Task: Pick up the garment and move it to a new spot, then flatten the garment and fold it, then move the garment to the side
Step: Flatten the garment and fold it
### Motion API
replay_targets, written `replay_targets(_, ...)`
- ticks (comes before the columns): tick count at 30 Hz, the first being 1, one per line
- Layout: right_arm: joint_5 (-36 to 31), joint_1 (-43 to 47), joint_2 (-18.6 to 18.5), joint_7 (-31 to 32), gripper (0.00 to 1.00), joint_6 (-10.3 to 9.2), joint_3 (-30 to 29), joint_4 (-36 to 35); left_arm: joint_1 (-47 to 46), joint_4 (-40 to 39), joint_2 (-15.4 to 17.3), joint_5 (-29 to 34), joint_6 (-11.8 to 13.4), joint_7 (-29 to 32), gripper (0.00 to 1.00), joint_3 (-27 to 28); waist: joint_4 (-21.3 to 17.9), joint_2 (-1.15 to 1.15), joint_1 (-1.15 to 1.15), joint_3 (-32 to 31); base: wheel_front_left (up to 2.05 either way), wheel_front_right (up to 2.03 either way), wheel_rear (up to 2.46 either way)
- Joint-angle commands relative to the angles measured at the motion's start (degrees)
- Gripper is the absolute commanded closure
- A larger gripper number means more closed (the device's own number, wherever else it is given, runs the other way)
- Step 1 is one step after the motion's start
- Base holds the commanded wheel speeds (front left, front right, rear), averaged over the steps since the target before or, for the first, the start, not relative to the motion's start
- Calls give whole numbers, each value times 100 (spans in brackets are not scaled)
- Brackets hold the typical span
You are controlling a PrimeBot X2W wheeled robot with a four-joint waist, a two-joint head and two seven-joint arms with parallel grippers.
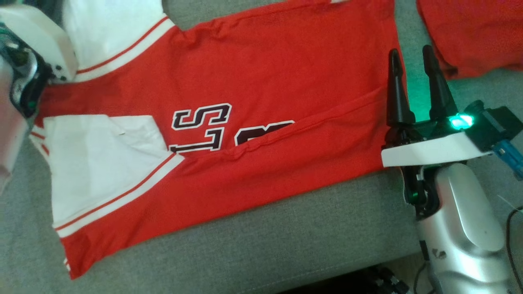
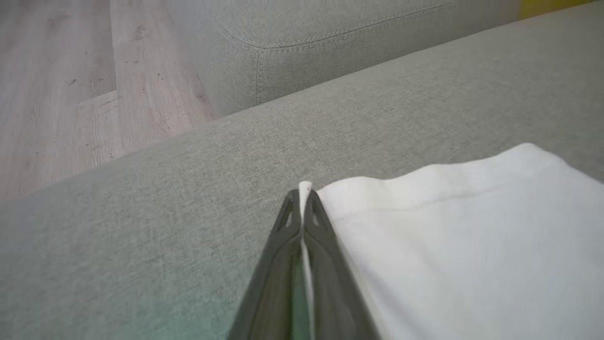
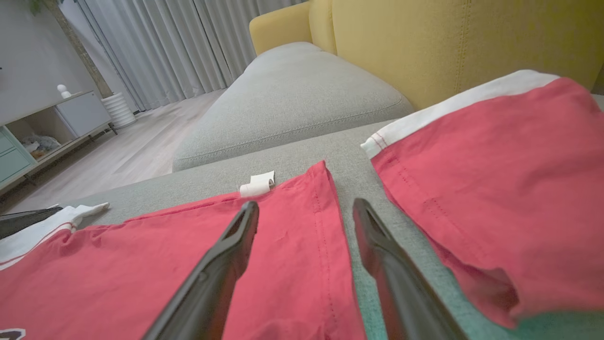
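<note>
On sofa [image 2: 141, 226], L claw [image 2: 300, 194] pinches garment sleeve [image 2: 448, 236].

Left jaws clamped shut, right jaws spread apart

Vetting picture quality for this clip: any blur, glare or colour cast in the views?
Head view: soft; green glow by the right gripper tints the sofa. Left wrist view: left gripper base blurred, greenish. Right wrist view: wide-angle stretch, fingers soft.

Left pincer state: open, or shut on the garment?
Shut on the garment: in the left wrist view the left pincer has its fingers pressed together, with a white fabric edge pinched between them.
</note>
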Motion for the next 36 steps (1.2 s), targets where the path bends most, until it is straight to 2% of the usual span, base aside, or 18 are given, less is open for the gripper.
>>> replay_targets(1,-83,-35,-27,-52,0,-5,55,-110,-12,-24,214,-70,9,-177,100,60,78,0,0,-125,0,0,0)
replay_targets(10,-508,-28,-27,-21,0,-5,-143,72,228,4,17,-293,9,-1286,100,-126,460,0,0,-763,0,0,0)
replay_targets(17,-1005,-81,-27,418,0,-5,-544,63,646,-359,-140,-286,28,-1860,100,-236,920,0,0,-1165,0,0,0)
replay_targets(25,-1458,-660,-27,1518,0,-5,-914,263,1385,-1429,-110,-223,272,-1966,100,-415,1402,0,0,-1332,0,0,0)
replay_targets(30,-1878,-1198,-71,2259,0,-5,-1382,863,1738,-2258,52,-177,533,-1823,100,-522,1620,0,0,-1233,0,0,0)
replay_targets(36,-2376,-1789,-278,2606,0,-5,-2002,1775,1949,-3024,214,-157,791,-1636,100,-575,1842,0,0,-1068,0,0,0)
